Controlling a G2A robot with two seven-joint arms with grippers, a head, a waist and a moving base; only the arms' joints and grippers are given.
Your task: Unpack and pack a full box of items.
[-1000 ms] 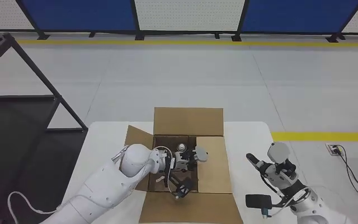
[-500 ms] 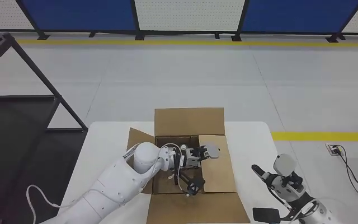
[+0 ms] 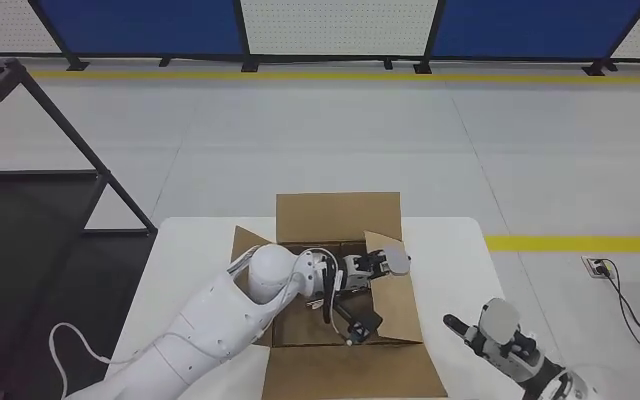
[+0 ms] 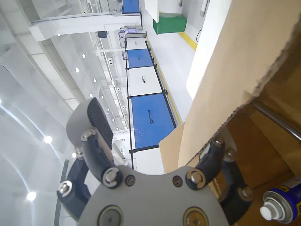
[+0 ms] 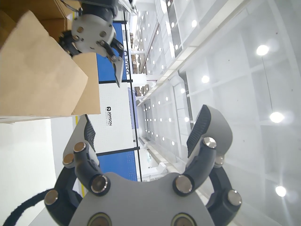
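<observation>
Box flap (image 4: 235,48) inside spread left hand (image 4: 150,125)

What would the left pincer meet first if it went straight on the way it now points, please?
The raised cardboard flap: the open left pincer straddles its edge, though depth is unclear.

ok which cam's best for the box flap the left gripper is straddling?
Top view: most of the flap shows, tilted up, with the left gripper across its edge. Left wrist view has its cut edge close up between the open fingers; right wrist view has its outer face from table level.
</observation>
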